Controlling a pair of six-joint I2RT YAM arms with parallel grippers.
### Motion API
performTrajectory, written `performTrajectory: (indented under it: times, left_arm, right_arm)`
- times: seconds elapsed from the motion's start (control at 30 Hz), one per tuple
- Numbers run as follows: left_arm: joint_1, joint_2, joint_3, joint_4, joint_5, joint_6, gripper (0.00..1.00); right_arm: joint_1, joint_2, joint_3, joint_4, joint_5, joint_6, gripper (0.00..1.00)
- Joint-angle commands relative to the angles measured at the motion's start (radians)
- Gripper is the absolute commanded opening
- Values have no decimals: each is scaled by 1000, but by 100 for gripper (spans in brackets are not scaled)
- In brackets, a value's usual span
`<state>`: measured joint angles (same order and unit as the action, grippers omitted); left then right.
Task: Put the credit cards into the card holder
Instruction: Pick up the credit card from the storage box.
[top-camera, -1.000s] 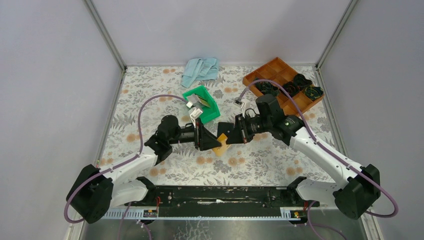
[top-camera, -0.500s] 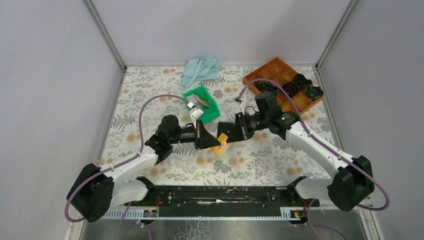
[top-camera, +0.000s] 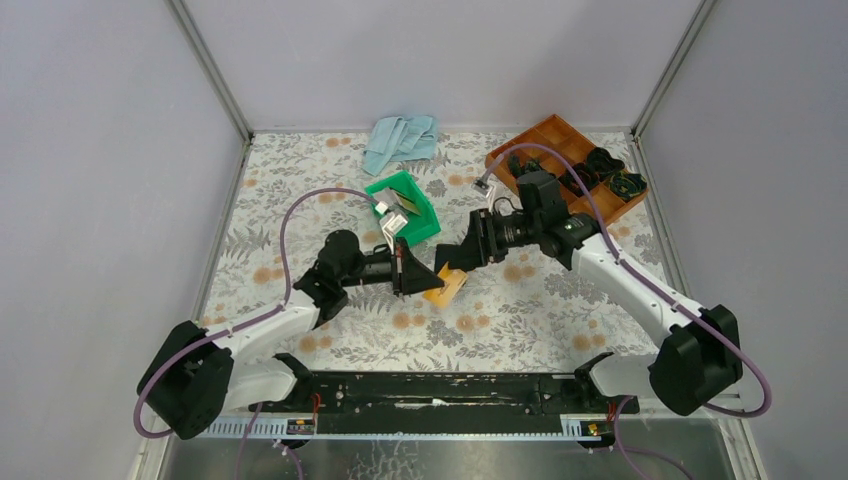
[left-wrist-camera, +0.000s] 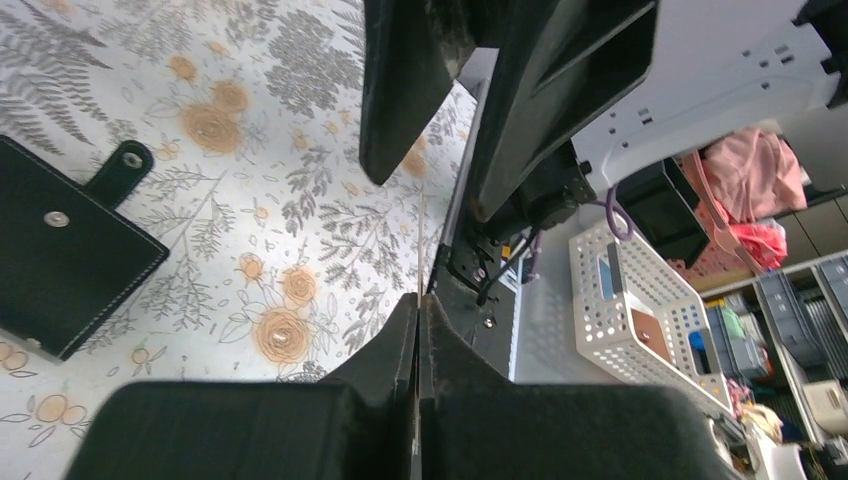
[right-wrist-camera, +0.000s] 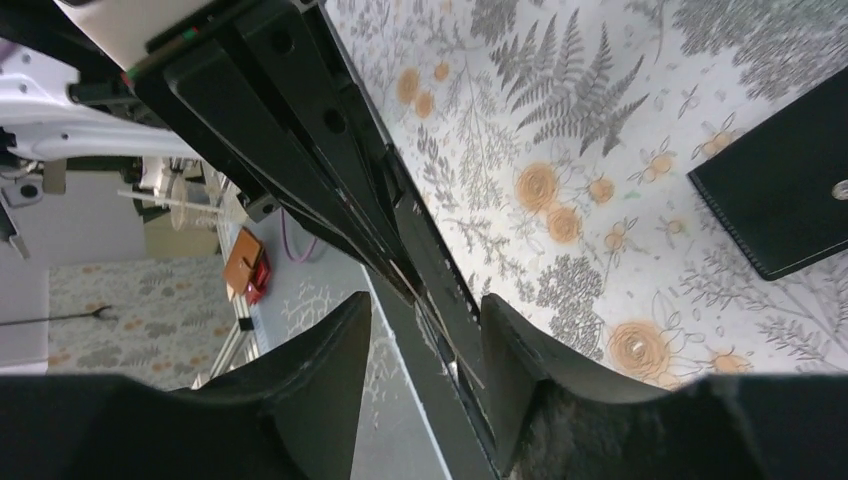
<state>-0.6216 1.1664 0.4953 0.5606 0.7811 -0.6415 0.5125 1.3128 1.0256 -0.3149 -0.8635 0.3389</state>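
Note:
An orange credit card (top-camera: 445, 287) hangs above the table in the middle, with my left gripper (top-camera: 416, 279) shut on its left edge. In the left wrist view the card (left-wrist-camera: 421, 235) shows edge-on as a thin line running out from between the closed fingertips of my left gripper (left-wrist-camera: 419, 300). My right gripper (top-camera: 458, 258) stands open just to the card's upper right; in the right wrist view its jaws (right-wrist-camera: 425, 310) straddle the card's edge (right-wrist-camera: 440, 345) without touching it. The black card holder (left-wrist-camera: 60, 255) lies shut on the table below (right-wrist-camera: 790, 185).
A green bin (top-camera: 428, 228) behind the left gripper holds more cards (top-camera: 404, 203). A brown compartment tray (top-camera: 548, 135) with dark items sits at the back right. A blue cloth (top-camera: 400, 140) lies at the back centre.
The left gripper closed on the orange card. The right gripper, shut on it before, opened and drew away a little toward the back of the table.

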Motion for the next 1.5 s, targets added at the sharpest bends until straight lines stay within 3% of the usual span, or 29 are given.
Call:
performTrajectory:
  times: [0.0, 0.27, 0.5, 0.77, 1.2, 1.47]
  left_arm:
    - [-4, -15, 17, 64, -105, -17, 0]
    - [-4, -25, -22, 140, -413, -122, 0]
    - [-5, 77, -55, 397, -518, -270, 0]
    - [-2, 216, -68, 640, -508, -407, 0]
    - [-3, 329, -69, 755, -477, -477, 0]
    - [2, 366, -61, 795, -463, -502, 0]
  right_arm:
    - [-39, -53, 50, 65, 52, 32, 52]
    - [-52, -175, -84, 180, 296, 76, 54]
    - [-51, -254, -285, 431, 383, 178, 54]
    - [-51, -249, -451, 753, 408, 286, 56]
    - [-52, -149, -484, 972, 380, 391, 52]
    - [-54, -106, -481, 1021, 355, 406, 34]
